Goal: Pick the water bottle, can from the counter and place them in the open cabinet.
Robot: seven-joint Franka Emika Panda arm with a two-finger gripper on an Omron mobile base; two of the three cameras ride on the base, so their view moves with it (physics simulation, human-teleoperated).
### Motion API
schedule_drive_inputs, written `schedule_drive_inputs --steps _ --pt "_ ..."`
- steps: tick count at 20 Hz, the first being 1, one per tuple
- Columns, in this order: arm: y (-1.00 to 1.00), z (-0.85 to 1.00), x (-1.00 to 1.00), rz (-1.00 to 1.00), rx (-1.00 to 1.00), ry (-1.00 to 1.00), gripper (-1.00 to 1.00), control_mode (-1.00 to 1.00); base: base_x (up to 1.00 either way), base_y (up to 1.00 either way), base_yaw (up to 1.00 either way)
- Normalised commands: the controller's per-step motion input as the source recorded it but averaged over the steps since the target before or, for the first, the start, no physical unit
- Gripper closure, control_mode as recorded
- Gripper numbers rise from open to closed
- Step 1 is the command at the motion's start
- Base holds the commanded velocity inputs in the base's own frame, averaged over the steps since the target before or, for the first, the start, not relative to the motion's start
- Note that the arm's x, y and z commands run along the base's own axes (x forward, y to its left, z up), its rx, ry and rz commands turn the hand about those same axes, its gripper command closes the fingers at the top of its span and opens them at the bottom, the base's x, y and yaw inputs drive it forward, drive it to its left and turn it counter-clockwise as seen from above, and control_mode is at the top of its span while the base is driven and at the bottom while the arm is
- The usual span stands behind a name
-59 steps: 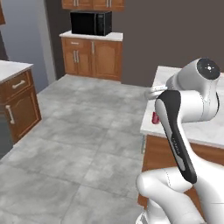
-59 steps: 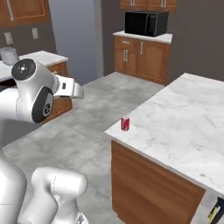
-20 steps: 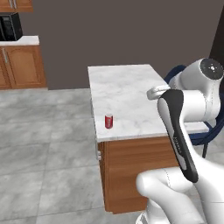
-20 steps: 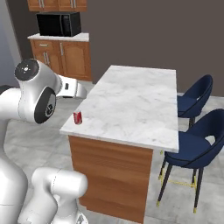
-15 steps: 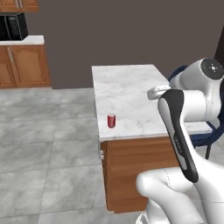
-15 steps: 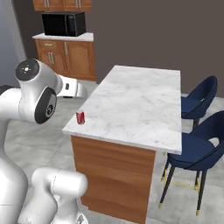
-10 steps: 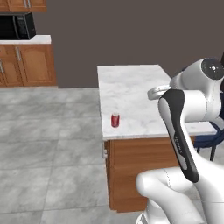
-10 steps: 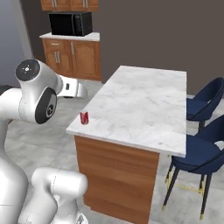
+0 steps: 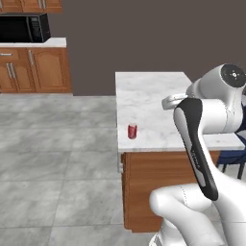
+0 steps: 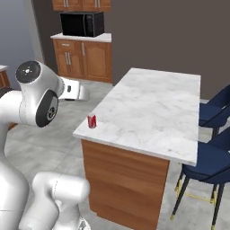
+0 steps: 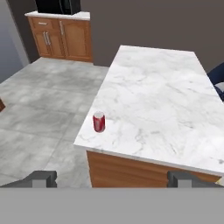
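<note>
1. Since the earlier frames the whole scene has slid across both base views: the base has driven, and the island now sits more square-on. The can keeps its place on the slab, so this is camera travel, not the can moving.
2. The small red drink can with silver top (image 11: 99,121) stands upright near the corner of the white grey-veined marble counter (image 11: 162,100), close to the near edge and the left side as the hand view shows it. It also shows in the left base view (image 9: 132,131) and right base view (image 10: 92,121).
3. The two-finger gripper (image 11: 113,178) is spread wide and empty, held well short of the can, above the floor side of the island.
4. Progress, as judged: nothing is grasped or stowed. Both pick-ups and both placements remain. The bottle cannot be located here.
5. Surroundings: blue chairs (image 10: 211,134) stand at the island's far side; a black microwave (image 10: 82,24) sits on low wooden cabinets (image 10: 83,56) across the grey tiled floor (image 9: 57,144).
6. Nothing stands between gripper and can; the slab around it is bare.
</note>
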Motion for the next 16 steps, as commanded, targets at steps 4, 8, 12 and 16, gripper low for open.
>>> schedule_drive_inputs --steps 4,8,12,16 --pt "0.0 0.0 0.0 0.0 0.0 0.0 -1.0 1.0 0.04 0.0 0.06" --pt "0.0 -0.03 0.0 0.0 0.0 0.02 -1.0 -1.0 0.0 0.0 0.0" --pt "0.0 -0.08 0.01 0.0 0.0 0.07 -1.0 -1.0 0.0 0.0 0.0" --pt "0.02 -0.16 0.03 0.0 -0.05 0.01 -1.0 -1.0 0.0 0.0 0.0"
